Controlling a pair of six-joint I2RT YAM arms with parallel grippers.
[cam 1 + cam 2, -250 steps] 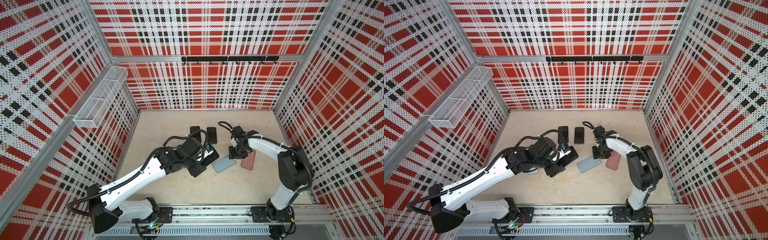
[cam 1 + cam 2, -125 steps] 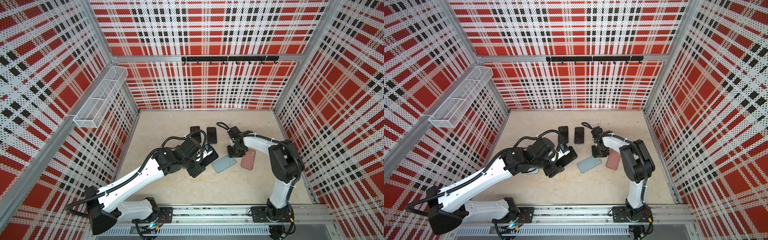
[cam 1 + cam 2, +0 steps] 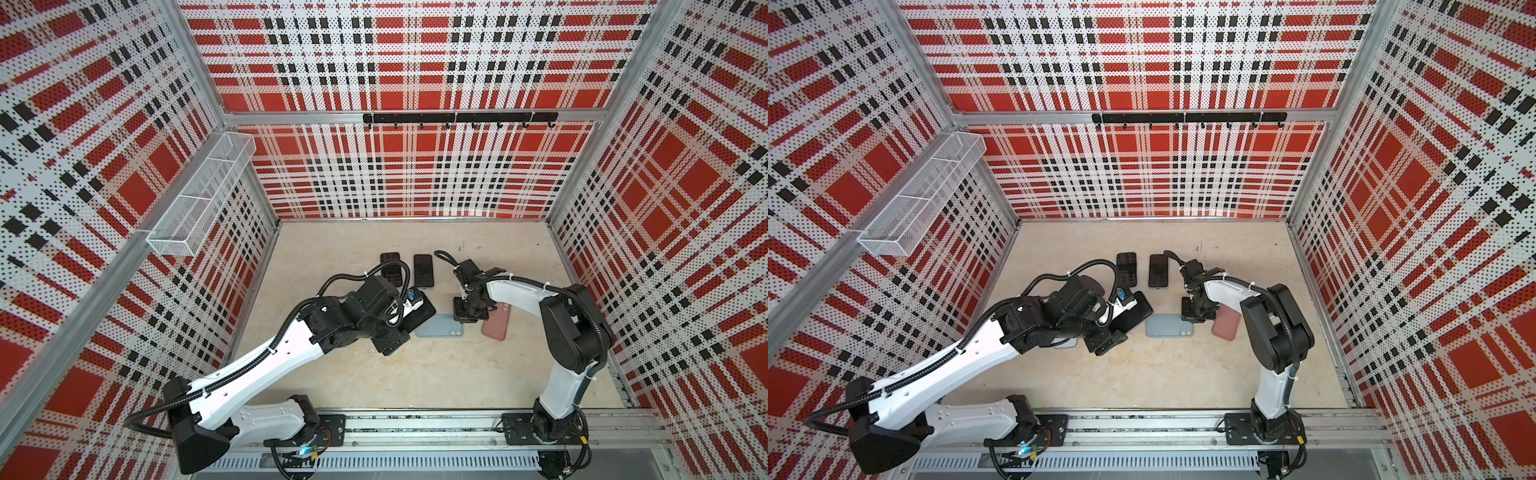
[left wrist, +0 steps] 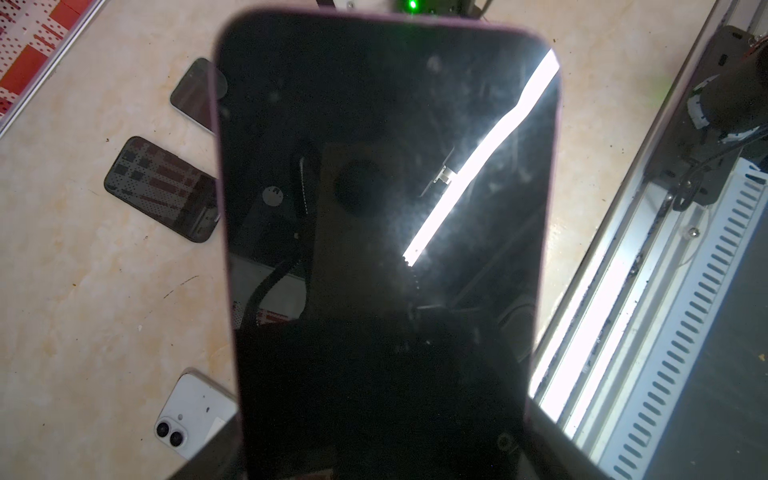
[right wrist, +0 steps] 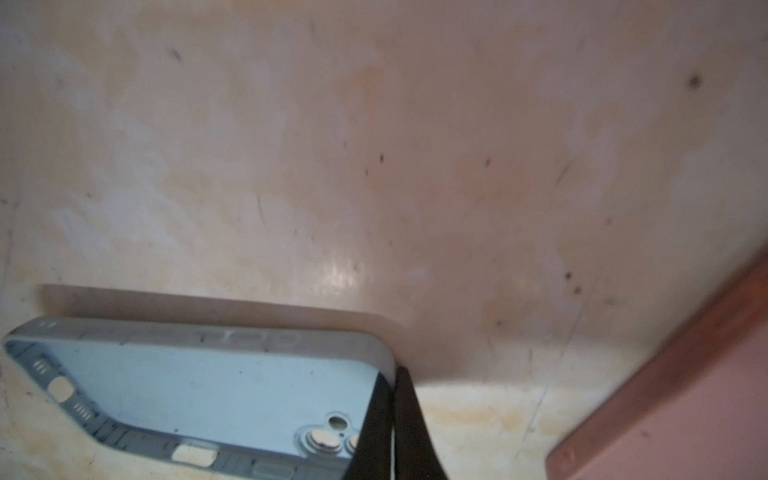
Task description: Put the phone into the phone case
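Note:
A phone (image 4: 386, 208) with a black screen and purple rim fills the left wrist view. My left gripper (image 4: 382, 457) is shut on it across its width and holds it above the floor (image 3: 419, 316) (image 3: 1133, 316). A light blue phone case (image 3: 440, 330) (image 3: 1169, 325) lies open side up just right of the phone. My right gripper (image 3: 465, 318) (image 3: 1192, 318) stands at the case's right end. In the right wrist view the gripper (image 5: 392, 415) is shut on the end wall of the case (image 5: 216, 382), beside the camera cutout.
A pink case (image 3: 496, 324) (image 5: 685, 415) lies right of my right gripper. Two dark phones (image 3: 391, 268) (image 3: 423, 271) lie behind the arms. A white phone (image 4: 191, 415) lies face down under my left arm. Plaid walls enclose the floor, with a rail along the front.
My right gripper has closed onto the blue case's end wall, and it has come down a little. The left arm and its phone have stayed put.

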